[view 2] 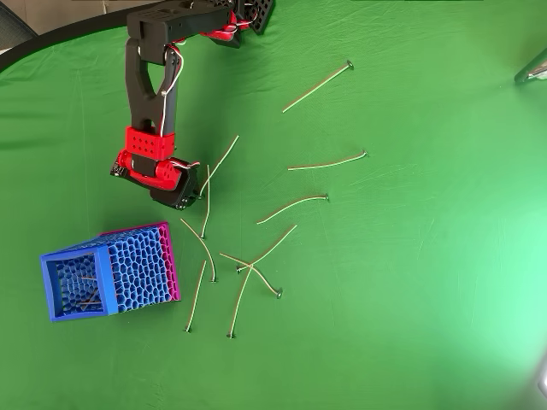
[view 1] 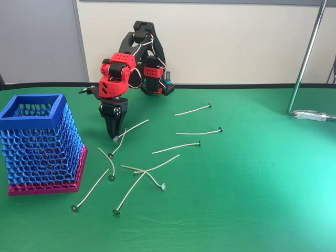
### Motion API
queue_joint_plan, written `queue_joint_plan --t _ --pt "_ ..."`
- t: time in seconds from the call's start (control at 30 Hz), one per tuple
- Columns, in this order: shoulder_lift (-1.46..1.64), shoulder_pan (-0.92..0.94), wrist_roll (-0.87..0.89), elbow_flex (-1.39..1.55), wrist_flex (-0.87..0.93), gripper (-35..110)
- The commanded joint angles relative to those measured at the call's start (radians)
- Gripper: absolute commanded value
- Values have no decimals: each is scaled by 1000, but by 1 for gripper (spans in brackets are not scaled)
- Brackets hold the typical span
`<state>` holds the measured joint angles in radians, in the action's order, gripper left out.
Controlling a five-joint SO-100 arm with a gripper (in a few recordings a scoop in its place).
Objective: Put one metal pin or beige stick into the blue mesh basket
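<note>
Ten thin beige sticks (view 1: 176,148), dark-headed.

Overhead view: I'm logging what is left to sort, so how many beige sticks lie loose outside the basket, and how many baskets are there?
Thin beige sticks with dark round heads, loose outside the basket: 10
Blue honeycomb-mesh basket with magenta base: 1
Total: 11

Blue honeycomb-mesh basket (view 1: 39,142) with magenta base, beige sticks (view 1: 176,148), red-and-black arm (view 1: 118,73), green table (view 1: 252,184)
</note>
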<state>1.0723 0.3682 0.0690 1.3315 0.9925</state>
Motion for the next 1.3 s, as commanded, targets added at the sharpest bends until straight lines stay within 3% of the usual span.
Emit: queue_joint_plan --t 0.0,1.27 --pt "8 -3 -11 -37 6 5" --pt "92 -11 -17 -71 109 1"
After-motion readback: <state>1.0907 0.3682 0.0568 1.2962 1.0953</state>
